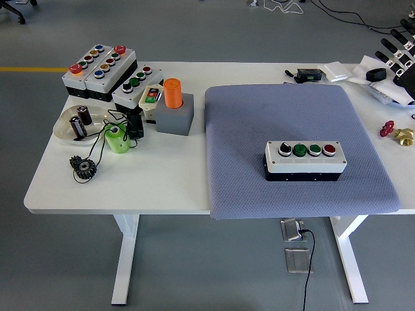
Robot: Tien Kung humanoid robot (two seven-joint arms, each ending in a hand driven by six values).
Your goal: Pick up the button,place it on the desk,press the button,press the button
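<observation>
A white button box (pixel 305 160) with a black selector, two green buttons and a red button lies on the blue-grey mat (pixel 298 116) at the right of the table. My right hand (pixel 397 50) is at the picture's far right edge, well above and to the right of the box, its black fingers spread and holding nothing. My left arm is out of view.
Several other button boxes (pixel 100 68) stand at the back left, with an orange cylinder in a grey block (pixel 174 107), a dish (pixel 78 123), a green cup (pixel 117 138) and a black gear (pixel 84 168). A red valve (pixel 392 131) and small items lie at the right edge.
</observation>
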